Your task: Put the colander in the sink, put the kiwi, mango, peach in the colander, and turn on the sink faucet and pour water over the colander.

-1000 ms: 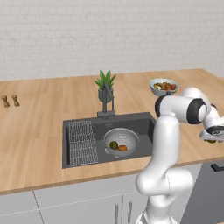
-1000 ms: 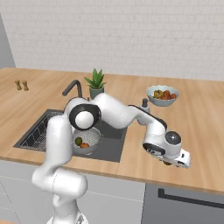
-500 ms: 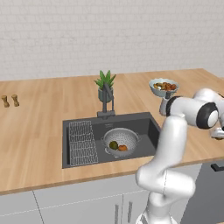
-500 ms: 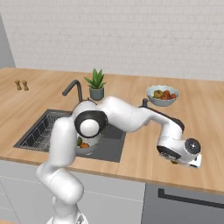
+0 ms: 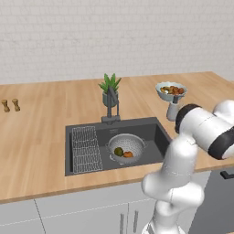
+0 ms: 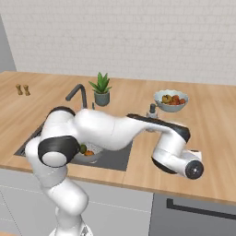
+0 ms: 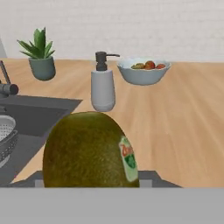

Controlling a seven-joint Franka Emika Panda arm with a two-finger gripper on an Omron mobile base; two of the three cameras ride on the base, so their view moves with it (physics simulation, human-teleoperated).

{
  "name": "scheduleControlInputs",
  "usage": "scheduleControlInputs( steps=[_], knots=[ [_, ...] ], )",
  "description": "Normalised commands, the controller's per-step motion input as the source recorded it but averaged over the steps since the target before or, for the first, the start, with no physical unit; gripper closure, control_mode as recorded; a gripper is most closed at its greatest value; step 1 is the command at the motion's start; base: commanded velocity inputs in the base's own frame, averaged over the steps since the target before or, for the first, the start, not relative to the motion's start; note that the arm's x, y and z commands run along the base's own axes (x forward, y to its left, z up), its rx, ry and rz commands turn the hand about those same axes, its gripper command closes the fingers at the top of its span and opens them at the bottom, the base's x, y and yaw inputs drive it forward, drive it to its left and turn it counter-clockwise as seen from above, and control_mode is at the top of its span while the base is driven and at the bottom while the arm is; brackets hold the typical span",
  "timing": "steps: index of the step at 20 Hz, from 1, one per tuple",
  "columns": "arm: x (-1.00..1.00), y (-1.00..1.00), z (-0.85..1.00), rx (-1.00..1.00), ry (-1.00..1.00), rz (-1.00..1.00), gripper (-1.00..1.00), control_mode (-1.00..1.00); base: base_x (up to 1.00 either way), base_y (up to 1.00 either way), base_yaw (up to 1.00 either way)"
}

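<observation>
- The end effector [image 7: 89, 186] sits low at the front edge of the desk [image 7: 183, 122], right of the sink [image 5: 151, 137]; its tips are hidden behind the kiwi [image 7: 89, 151], so from the hand view the jaws read as clamped on the fruit, which is seated right against them.
- The kiwi is a brown-green oval with a dull, fuzzy-looking skin and a small sticker on its side; I judge it light and fairly firm, a little slippery across its curve, so a hold across the widest middle suits it best, and a hard squeeze could bruise it.
- The colander [image 5: 127, 147] is a round grey perforated metal bowl, rigid, standing in the dark basin beside the wire rack [image 5: 86, 148]; a greenish fruit [image 5: 119, 151] and the orange-red peach [image 5: 128, 154] lie in it, touching.
- The sink faucet [image 5: 111, 106] stands upright behind the basin, with no stream visible.
</observation>
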Motion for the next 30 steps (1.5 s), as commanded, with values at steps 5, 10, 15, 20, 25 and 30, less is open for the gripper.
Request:
scheduleControlInputs(
  steps=[5,10,15,20,25,30],
  knots=[
    [0.11,1.0,1.0,-0.35,0.02,0.17,1.0,-1.0,0.0,0.0,0.0],
    [0.06,1.0,0.95,-0.42,0.15,0.22,1.0,-1.0,0.0,0.0,0.0],
    [0.09,1.0,0.6,-0.35,0.02,0.35,1.0,-1.0,0.0,0.0,0.0],
    [0.2,0.88,0.17,-0.27,0.15,0.46,1.0,-1.0,0.0,0.0,0.0],
    [0.72,0.61,-0.2,-0.22,0.22,0.36,1.0,-1.0,0.0,0.0,0.0],
    [0.81,0.49,-0.65,-0.13,0.06,0.24,1.0,-1.0,0.0,0.0,0.0]
  ],
)
